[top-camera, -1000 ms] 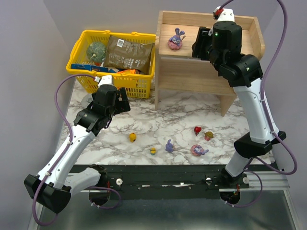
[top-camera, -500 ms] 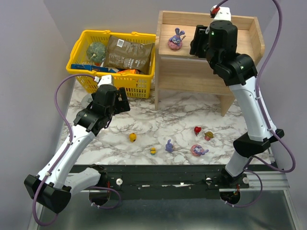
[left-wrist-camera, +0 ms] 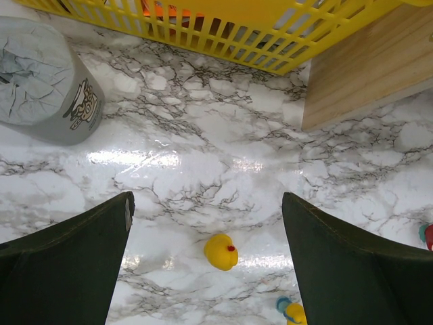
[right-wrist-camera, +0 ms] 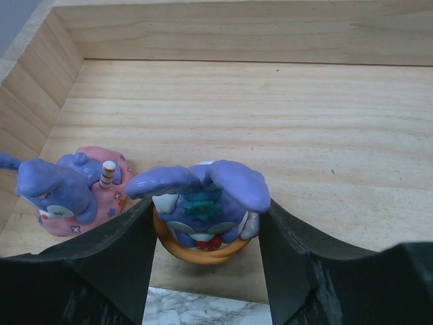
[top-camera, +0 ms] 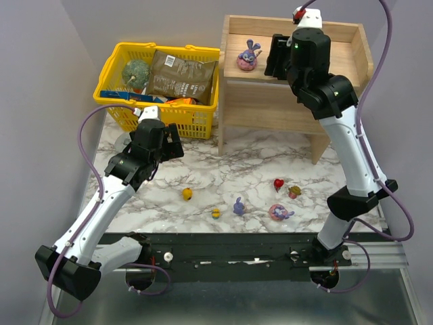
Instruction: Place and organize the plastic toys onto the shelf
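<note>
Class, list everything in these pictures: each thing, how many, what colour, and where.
shelf: one, light wood, back right of table.
bunnies: four, purple-blue; that one and another on the shelf's top tier, two on the table.
small toys: four; that yellow-blue one, yellow duck, red, tan-pink; on table's near part.
basket: one, yellow, back left.
packet: one, brown, in basket.
ball: one, green, in basket.
tub: one, grey, on table by basket.
table: one, white marble.
left gripper: one, dark, open above the table near the duck.
right gripper: one, dark, fingers either side of a shelf bunny; grip unclear.
</note>
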Controlling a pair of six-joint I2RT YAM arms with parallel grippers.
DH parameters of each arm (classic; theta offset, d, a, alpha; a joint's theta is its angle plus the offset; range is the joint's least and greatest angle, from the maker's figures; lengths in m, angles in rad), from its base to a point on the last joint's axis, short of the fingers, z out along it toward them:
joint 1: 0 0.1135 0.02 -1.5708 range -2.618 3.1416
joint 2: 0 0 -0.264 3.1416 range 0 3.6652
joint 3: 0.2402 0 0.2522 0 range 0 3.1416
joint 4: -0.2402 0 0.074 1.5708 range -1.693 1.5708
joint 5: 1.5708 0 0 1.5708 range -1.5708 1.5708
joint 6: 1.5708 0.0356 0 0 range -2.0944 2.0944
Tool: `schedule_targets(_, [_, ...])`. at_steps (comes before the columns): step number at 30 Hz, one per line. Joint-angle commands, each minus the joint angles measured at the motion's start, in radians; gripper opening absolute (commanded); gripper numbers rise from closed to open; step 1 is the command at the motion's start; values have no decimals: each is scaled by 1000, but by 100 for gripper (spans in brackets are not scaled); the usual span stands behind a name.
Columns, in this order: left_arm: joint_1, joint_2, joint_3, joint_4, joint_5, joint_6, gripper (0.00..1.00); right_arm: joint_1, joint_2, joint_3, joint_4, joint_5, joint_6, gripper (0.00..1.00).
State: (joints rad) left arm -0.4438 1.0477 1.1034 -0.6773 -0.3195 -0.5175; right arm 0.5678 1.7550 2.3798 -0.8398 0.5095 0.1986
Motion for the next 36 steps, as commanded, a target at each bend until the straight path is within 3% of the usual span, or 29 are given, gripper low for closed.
schedule_targets(1, [10, 0, 4, -5, 23, 4, 99, -5, 20, -13, -16, 6, -21, 69])
schedule_targets(17, [13, -17, -2, -10, 37, -1, 99, -5, -127, -108, 53, -150, -31, 99])
schedule_targets(26, [13, -23, 4, -8, 54, 17, 99, -5, -288, -212, -1, -252, -5, 100])
schedule_targets(36, [13, -58, -91, 88, 220, -16, 99, -5, -649, -660, 5, -447, 122, 100])
